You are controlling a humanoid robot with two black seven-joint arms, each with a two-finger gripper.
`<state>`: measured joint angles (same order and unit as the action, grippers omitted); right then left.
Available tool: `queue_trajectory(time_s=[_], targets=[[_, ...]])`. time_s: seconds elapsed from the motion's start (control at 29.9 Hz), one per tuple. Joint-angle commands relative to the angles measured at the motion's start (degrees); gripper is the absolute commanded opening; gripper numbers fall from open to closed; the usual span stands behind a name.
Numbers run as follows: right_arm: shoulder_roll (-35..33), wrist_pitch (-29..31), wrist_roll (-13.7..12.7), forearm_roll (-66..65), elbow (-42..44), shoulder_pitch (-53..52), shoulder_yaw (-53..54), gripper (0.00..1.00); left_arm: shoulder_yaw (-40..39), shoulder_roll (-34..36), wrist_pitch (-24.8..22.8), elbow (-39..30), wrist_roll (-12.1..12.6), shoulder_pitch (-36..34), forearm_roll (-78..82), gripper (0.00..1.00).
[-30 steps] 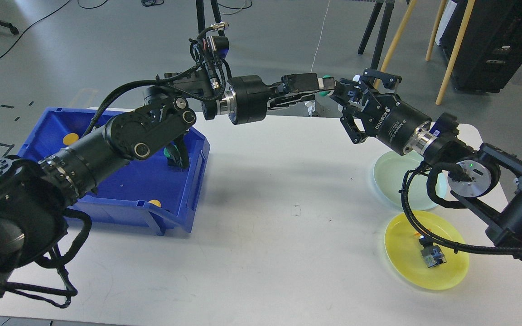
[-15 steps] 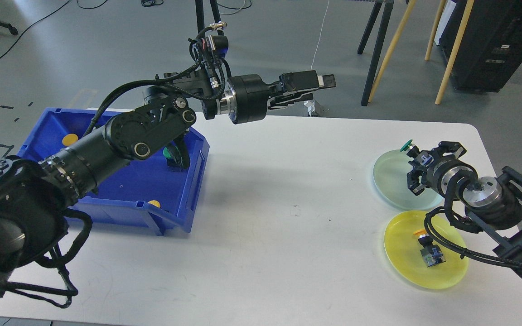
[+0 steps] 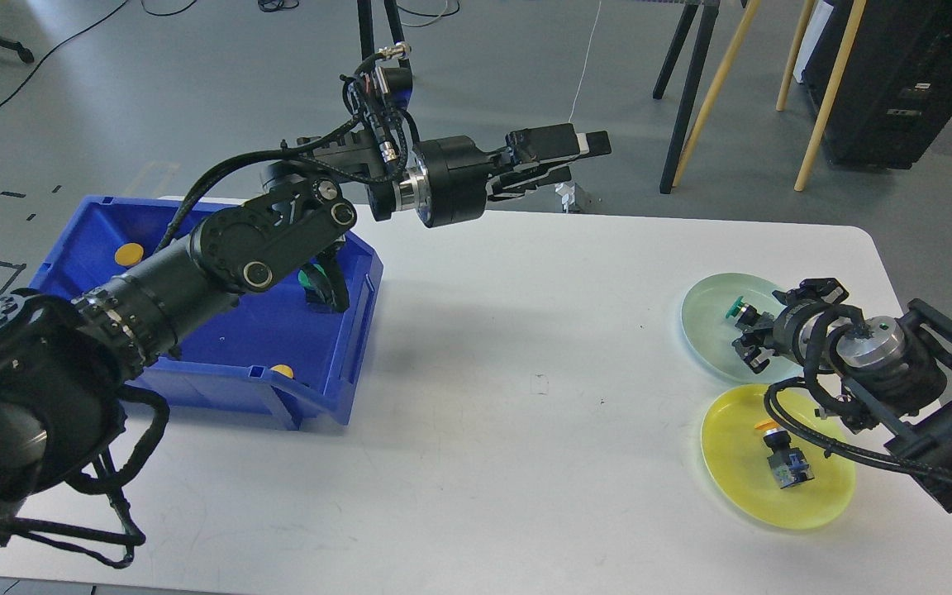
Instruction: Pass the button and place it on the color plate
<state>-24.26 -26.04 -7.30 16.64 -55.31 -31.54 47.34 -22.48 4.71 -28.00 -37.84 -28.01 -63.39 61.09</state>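
My right gripper (image 3: 750, 324) is low over the pale green plate (image 3: 711, 330) at the table's right side. It is open at a green-capped button (image 3: 736, 309), which is on the plate's surface. My left gripper (image 3: 579, 157) is raised above the table's far edge, open and empty. A yellow plate (image 3: 732, 479) in front of the green one holds a yellow-capped button (image 3: 780, 457). The blue bin (image 3: 335, 372) at the left holds more buttons: a green one (image 3: 307, 279) and two yellow ones (image 3: 128, 254).
The white table (image 3: 525, 413) spans the view between bin and plates. My left arm reaches over the bin's right half. Chair and stand legs (image 3: 683, 107) stand on the floor beyond the far edge.
The green button passed from my left gripper to my right. My right gripper carried it right and down onto the green plate. My left gripper opened and stayed in place.
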Motion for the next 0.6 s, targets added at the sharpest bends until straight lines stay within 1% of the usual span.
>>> queue_trajectory(time_s=[0.0, 0.03, 0.1, 0.17, 0.23, 0.27, 0.33, 0.43, 0.57], targets=[[-0.17, 1.86, 0.18, -0.12, -0.67, -0.36, 0.2, 1.0, -3.26, 1.0, 0.0, 0.93, 0.01, 1.51, -8.32, 0.92], [-0.61, 3.43, 0.27, -0.2, -0.85, -0.8, 0.29, 1.0, -4.06, 1.44, 0.0, 0.84, 0.01, 1.69, -10.87, 0.93], [-1.4, 9.31, 0.79, -0.82, -1.37, -2.2, 0.82, 1.0, -4.68, 3.45, 0.0, 0.84, 0.01, 1.69, -16.85, 0.94], [-3.85, 18.7, 1.93, -0.91, -2.43, -3.87, 1.69, 1.0, -4.68, 7.31, 0.0, 0.49, 0.01, 1.78, -23.18, 0.97], [-7.63, 27.93, 4.74, -1.87, -4.61, -5.28, 2.14, 1.0, -4.86, 10.92, 0.0, 0.75, 0.01, 1.78, -29.07, 0.99], [-9.04, 31.45, 5.97, -3.01, -5.93, -5.72, 2.14, 1.0, -4.86, 11.81, 0.0, 0.84, 0.01, 1.78, -31.09, 0.99], [-10.89, 39.7, 7.82, -6.6, -7.26, -6.86, 1.96, 1.0, -4.86, 13.3, 0.0, 1.02, 0.01, 1.78, -33.3, 1.0], [-11.34, 53.42, 8.7, -10.92, -6.91, -8.27, 0.82, 1.0, -4.86, 14.8, 0.0, 1.46, 0.01, 2.21, -33.66, 1.0], [-10.64, 54.04, 9.93, -11.1, -7.44, -9.24, -2.6, 1.0, -4.77, 14.89, 0.0, 1.63, 0.01, 4.06, -33.66, 1.0]])
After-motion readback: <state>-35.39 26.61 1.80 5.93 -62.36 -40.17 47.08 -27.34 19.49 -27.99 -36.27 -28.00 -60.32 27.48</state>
